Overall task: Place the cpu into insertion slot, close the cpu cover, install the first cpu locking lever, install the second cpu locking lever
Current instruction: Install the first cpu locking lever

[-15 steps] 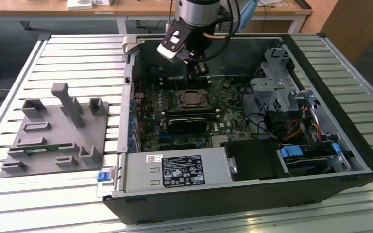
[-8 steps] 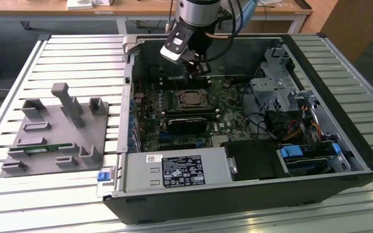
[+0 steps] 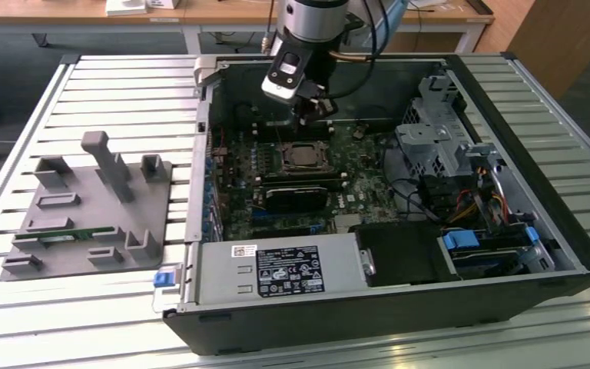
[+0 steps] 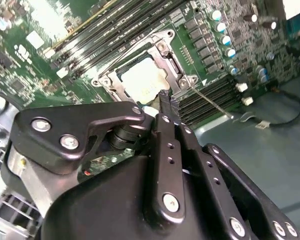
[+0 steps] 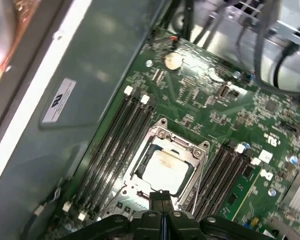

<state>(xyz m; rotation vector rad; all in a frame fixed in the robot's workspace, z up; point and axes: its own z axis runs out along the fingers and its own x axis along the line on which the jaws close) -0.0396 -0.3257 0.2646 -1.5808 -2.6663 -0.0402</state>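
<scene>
Near the cpu cover, closed gripper.

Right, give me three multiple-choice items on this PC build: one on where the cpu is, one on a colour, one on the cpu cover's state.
1. Where is the cpu?
A) in the insertion slot
B) in a person's hand
C) on the floor

2. What colour is the motherboard?
A) red
B) green
C) white

3. How is the cpu cover?
A) standing upright
B) taken off the board
C) down around the cpu

Answers:
1 A, the chip sits inside the socket.
2 B, the board is green in both wrist views.
3 C, the frame lies flat around the chip.
</scene>
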